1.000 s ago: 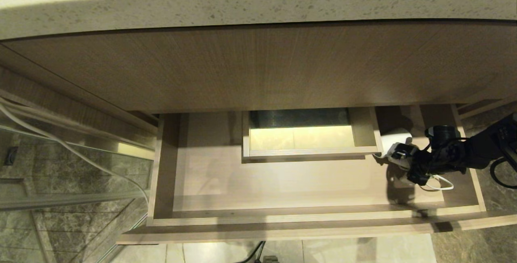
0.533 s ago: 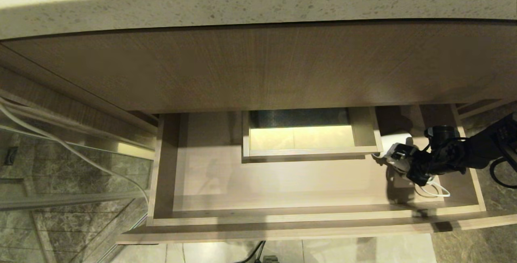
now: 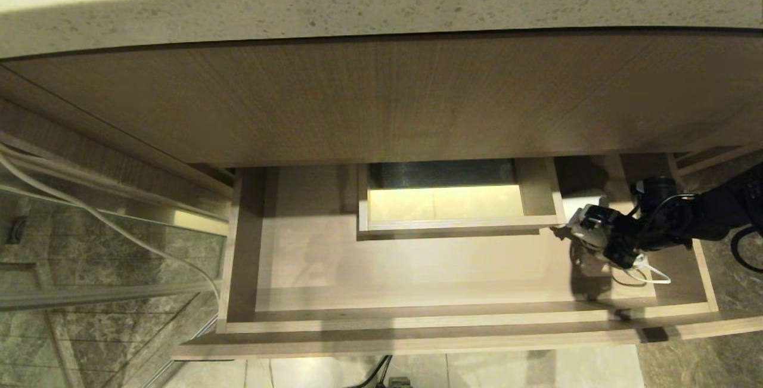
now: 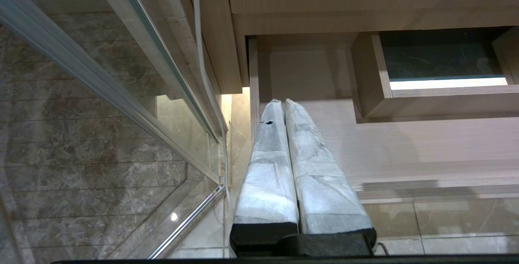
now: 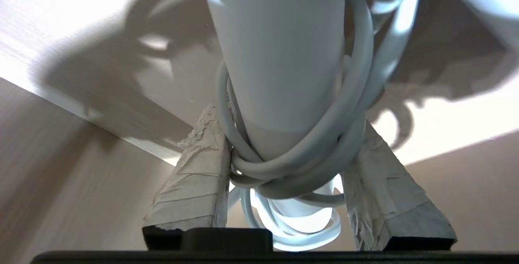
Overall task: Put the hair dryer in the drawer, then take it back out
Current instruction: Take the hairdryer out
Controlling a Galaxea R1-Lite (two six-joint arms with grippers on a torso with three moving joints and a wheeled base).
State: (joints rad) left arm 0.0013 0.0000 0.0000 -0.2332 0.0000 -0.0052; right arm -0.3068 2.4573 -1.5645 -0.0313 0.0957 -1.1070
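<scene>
Right claw [image 3: 596, 236] clamped across the hair dryer [image 5: 284, 73] near the drawer's [image 3: 417, 322] right wall; left claw [image 4: 284, 104] shut

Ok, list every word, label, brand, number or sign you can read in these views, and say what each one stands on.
None can be read.
The small white hair dryer with its wound white cord: no print showing.
The wide light-brown wood-grain drawer, the speckled pale stone countertop: bare.
The taped right gripper, closed on the hair dryer, and the taped left gripper, parked beside the drawer: unmarked.
</scene>
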